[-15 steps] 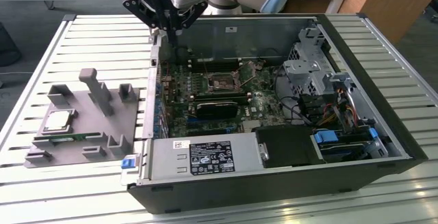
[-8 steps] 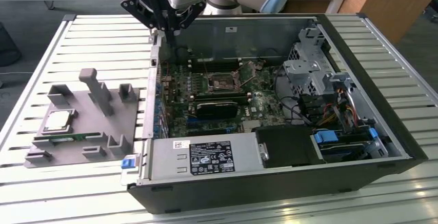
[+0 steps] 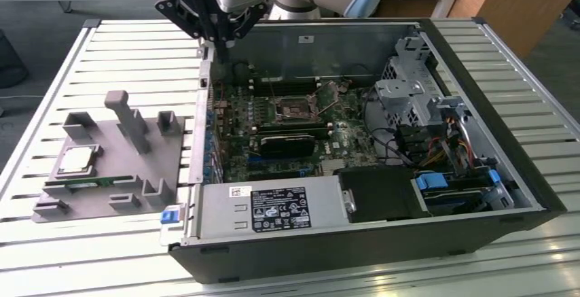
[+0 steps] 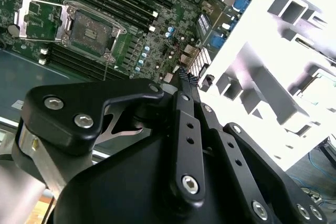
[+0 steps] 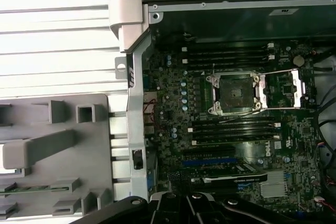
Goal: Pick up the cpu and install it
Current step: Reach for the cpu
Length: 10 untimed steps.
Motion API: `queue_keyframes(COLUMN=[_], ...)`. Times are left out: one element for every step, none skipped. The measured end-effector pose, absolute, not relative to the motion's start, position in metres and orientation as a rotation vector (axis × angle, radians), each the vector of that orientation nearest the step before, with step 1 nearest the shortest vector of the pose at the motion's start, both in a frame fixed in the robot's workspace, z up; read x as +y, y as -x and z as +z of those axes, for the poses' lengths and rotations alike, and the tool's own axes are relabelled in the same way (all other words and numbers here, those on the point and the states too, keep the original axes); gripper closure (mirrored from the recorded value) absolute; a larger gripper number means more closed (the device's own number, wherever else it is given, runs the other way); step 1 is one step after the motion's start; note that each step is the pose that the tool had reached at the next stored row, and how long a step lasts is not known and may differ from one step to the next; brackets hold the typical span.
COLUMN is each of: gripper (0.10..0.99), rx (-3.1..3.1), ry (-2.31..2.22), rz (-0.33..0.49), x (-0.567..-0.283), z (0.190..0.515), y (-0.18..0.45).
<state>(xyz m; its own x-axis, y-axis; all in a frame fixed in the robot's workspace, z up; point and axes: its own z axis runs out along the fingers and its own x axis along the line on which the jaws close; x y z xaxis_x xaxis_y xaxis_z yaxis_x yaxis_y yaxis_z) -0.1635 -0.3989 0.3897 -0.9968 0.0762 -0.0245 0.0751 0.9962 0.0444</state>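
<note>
The cpu [image 3: 77, 160], a small silver-grey square, lies flat on the grey holder block [image 3: 109, 175] at the exterior view's left, beside the open computer case [image 3: 507, 175]. On the motherboard the cpu socket [image 3: 295, 110] [image 5: 233, 93] [image 4: 89, 30] stands empty, with its metal load plate [image 5: 283, 90] swung open. My gripper [image 3: 220, 51] [image 4: 184, 77] hangs above the case's back corner on the holder's side, well away from the cpu. Its fingers [image 4: 181, 103] are shut together with nothing between them.
A long green memory stick [image 3: 86, 183] [image 5: 31, 187] lies in the holder in front of the cpu. The holder's upright posts [image 3: 127, 117] stick up. Inside the case are a power supply [image 3: 272, 208], a drive cage [image 3: 408, 86] and cables [image 3: 435, 154]. A slatted table [image 3: 91, 256] bears everything.
</note>
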Motion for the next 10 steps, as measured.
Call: queue_keyframes(gripper=[0.98,0.98,0.98,0.98,0.98,0.98,0.98,0.98,0.98,0.98], rx=[3.112,3.112,3.113,3.112,3.112,3.112,3.112,3.112,3.113,3.112], ry=[-0.118,-0.118,-0.118,-0.118,-0.118,-0.118,-0.118,-0.118,-0.118,-0.118], rz=[0.068,0.068,0.068,0.068,0.068,0.068,0.068,0.068,0.068,0.068], x=[-0.3989,-0.3989,-0.3989,-0.3989,-0.3989,-0.3989,-0.3989,-0.3989,-0.3989,-0.3989], z=[0.3897,0.3896,0.3896,0.3895,0.3894,0.3893,0.3893,0.3892,0.3891,0.3891], y=[0.1641,0.1647,0.1654,0.1661,0.1667,0.1673,0.1679,0.1684,0.1689,0.1695])
